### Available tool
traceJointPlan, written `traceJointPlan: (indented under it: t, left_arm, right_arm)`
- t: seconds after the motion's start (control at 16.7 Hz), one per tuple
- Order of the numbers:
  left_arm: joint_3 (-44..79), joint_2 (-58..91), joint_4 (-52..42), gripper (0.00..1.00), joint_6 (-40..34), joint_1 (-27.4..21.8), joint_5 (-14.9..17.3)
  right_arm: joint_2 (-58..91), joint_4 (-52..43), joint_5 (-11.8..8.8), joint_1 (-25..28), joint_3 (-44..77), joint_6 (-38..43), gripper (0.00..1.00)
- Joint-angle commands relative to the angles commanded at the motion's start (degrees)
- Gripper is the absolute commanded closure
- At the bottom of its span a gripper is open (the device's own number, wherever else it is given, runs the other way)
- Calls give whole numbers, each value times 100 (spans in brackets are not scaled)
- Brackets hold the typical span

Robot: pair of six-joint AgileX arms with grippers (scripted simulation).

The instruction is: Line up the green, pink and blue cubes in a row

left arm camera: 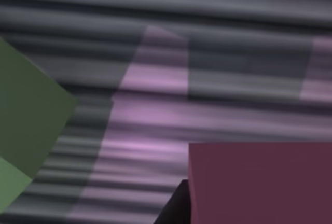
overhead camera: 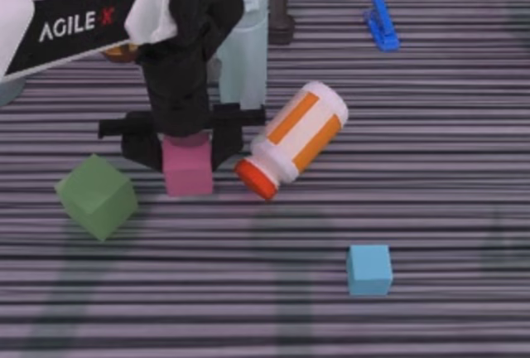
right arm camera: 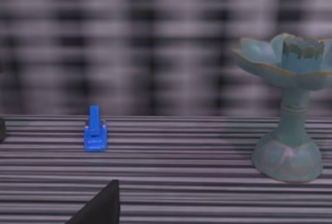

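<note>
Left claw [overhead camera: 187, 144] down at worktop [overhead camera: 447, 151] left-centre, fingers either side of small matte pink cube [overhead camera: 188, 168], apparently clamped on it. Large pale green matte cube [overhead camera: 97, 196] just left and slightly nearer, turned at an angle, not touching pink. Smallest sky-blue matte cube [overhead camera: 368, 269] well apart, near-right. Row prob. forms beside green, so the pink needs only a short shift. Orange-and-white pill bottle [overhead camera: 291, 140] lies just right of claw; risk of nudging. Right arm out of top view; claw state: can't tell.
</note>
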Motion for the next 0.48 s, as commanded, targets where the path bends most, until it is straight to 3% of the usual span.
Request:
traceJointPlan:
  t: [0.24, 0.48]
  left_arm:
    - [82, 49, -55, 100, -174, -260, -4]
    - [371, 128, -301, 100, -857, -1139, -8]
  right_arm:
    - [0, 0, 0, 0, 0, 0, 0]
    - [0, 0, 0, 0, 0, 0, 0]
